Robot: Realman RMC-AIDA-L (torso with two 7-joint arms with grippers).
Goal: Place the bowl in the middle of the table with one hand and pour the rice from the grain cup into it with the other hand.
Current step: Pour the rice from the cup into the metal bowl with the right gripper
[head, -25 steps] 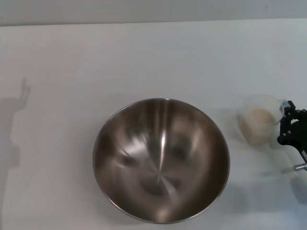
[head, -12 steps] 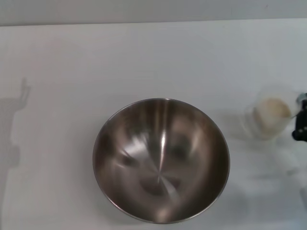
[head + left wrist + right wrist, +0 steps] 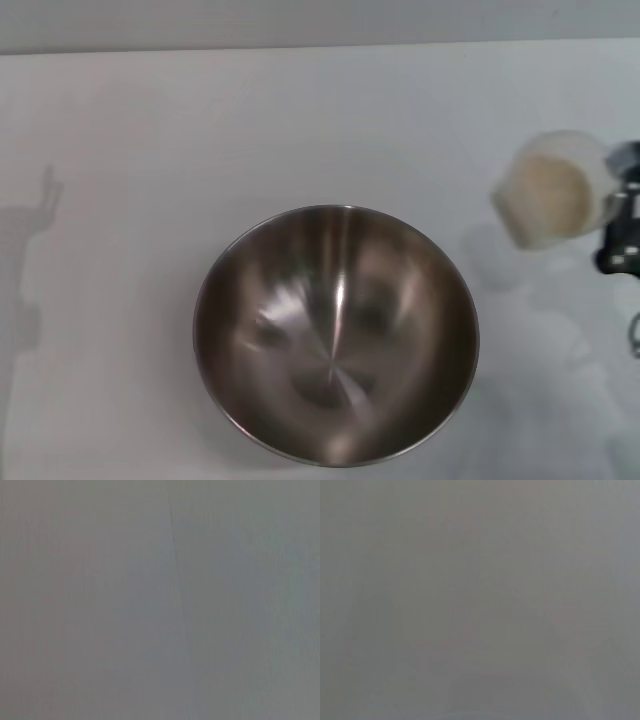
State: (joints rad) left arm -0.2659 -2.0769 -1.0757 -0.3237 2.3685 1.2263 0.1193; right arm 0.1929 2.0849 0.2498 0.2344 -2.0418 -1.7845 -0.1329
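Observation:
The shiny steel bowl (image 3: 225, 300) stands empty on the white table (image 3: 200, 130), in the middle near the front edge. To its right, the translucent grain cup (image 3: 512, 222) hangs above the table, and its shadow falls on the tabletop just below it. The cup is tilted slightly, and a pale heap of rice (image 3: 550, 195) shows inside. At the right edge of the head view, my right gripper (image 3: 612, 215) is shut on the cup's far side. My left gripper is out of view. Both wrist views show only a plain grey surface.
A shadow of an arm (image 3: 30, 260) lies on the table at the far left. The table's back edge meets a grey wall (image 3: 320, 20) at the top of the head view.
The cup has risen off the table and moved back and slightly towards the bowl, with my right gripper holding it. The bowl has not moved.

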